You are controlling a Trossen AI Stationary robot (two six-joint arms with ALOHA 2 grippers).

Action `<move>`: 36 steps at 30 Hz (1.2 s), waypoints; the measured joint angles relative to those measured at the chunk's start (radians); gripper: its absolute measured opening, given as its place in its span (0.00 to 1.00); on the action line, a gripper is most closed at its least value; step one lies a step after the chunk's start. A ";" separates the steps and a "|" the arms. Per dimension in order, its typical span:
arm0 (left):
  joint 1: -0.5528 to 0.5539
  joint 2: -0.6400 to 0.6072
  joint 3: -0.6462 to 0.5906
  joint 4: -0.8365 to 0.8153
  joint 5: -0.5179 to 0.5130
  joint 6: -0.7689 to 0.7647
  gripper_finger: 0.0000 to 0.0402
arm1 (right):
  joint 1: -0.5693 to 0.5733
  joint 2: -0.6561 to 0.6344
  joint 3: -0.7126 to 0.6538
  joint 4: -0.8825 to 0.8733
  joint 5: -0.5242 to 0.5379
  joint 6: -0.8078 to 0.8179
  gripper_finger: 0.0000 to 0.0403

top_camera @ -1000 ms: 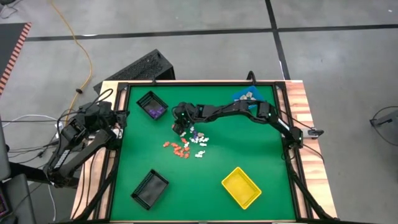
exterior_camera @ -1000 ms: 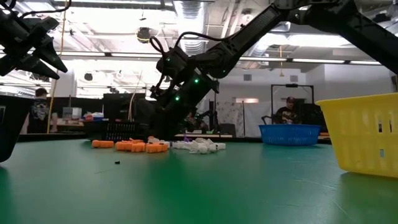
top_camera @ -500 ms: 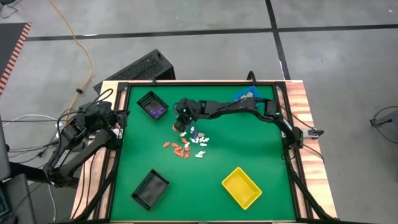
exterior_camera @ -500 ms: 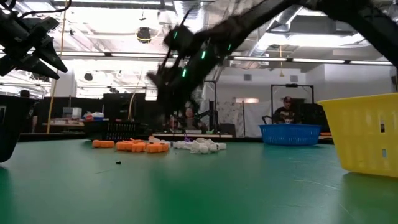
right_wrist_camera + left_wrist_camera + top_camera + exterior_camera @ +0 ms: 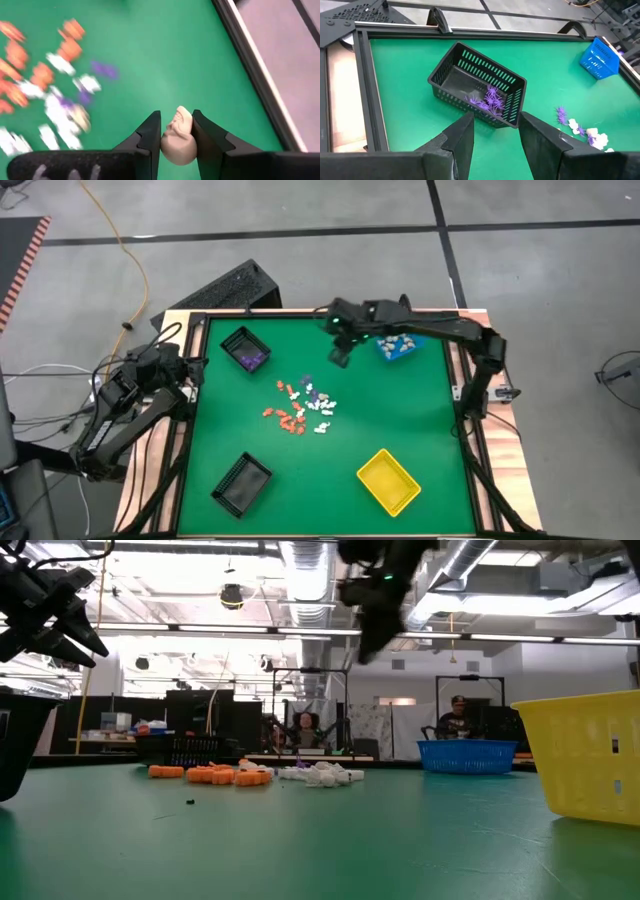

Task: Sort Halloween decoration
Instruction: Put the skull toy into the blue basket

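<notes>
The Halloween decoration pieces (image 5: 300,410), tiny orange, white and purple figures, lie in a loose heap on the green mat's middle. One beige skull-like piece (image 5: 177,137) sits between the fingers of my right gripper (image 5: 176,132), which hangs high over the mat (image 5: 338,358), between the heap and the blue bin (image 5: 392,352). My left gripper (image 5: 495,135) waits open at the table's left edge, facing a black bin (image 5: 477,90) that holds purple pieces (image 5: 490,99). My right gripper pinches the beige skull-like piece by its two sides (image 5: 170,131) between the two fingers. The fingers slant down from above. The piece is lifted clear of the mat, high above it.
A second black bin (image 5: 240,482) stands near the front left, and a yellow bin (image 5: 388,480) at the front right. The blue bin holds pale pieces. A raised black frame (image 5: 190,430) runs around the mat. People sit in the room beyond (image 5: 462,720).
My right gripper has risen steeply from the heap and swung toward the table's far right, toward the blue bin, carrying the beige piece clear of the mat. The heap has stayed where it was.
</notes>
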 joint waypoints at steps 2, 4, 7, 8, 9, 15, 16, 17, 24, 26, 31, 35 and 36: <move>0.000 0.000 0.000 0.000 0.000 0.000 0.36 | -0.018 -0.039 -0.009 -0.095 0.039 0.022 0.29; 0.000 0.000 0.000 0.000 0.000 0.000 0.36 | -0.039 -0.090 -0.061 -0.150 0.061 0.059 0.29; 0.000 0.000 0.000 0.000 0.000 0.000 0.36 | -0.064 -0.174 -0.209 -0.159 0.065 0.126 0.29; 0.000 0.000 0.000 0.000 0.000 0.000 0.36 | -0.071 -0.204 -0.268 -0.148 0.066 0.148 0.29; 0.000 0.000 0.000 0.000 0.000 0.000 0.36 | -0.083 -0.241 -0.340 -0.123 0.066 0.171 0.29; 0.000 0.000 0.000 0.000 0.000 0.000 0.36 | -0.199 -0.388 -0.675 0.076 0.070 0.285 0.29; 0.000 0.000 0.000 0.000 0.000 0.000 0.36 | -0.224 -0.396 -0.704 0.097 0.069 0.301 0.29; 0.000 0.000 0.000 0.000 0.000 0.000 0.36 | -0.251 -0.401 -0.725 0.116 0.067 0.317 0.29; 0.000 0.000 0.000 0.000 0.022 0.008 0.36 | -0.388 -0.366 -0.765 0.248 -0.063 0.347 0.41; 0.000 0.000 0.000 0.000 0.028 0.011 0.36 | -0.406 -0.350 -0.761 0.280 -0.088 0.348 0.47; 0.000 0.000 0.000 0.000 0.022 0.011 0.36 | -0.423 -0.329 -0.733 0.282 -0.088 0.347 0.56; 0.000 0.000 0.000 0.000 0.022 0.011 0.36 | -0.374 -0.359 -0.721 0.346 -0.197 0.302 0.56; 0.000 0.000 0.000 0.000 0.022 0.011 0.36 | -0.350 -0.370 -0.719 0.385 -0.252 0.292 0.55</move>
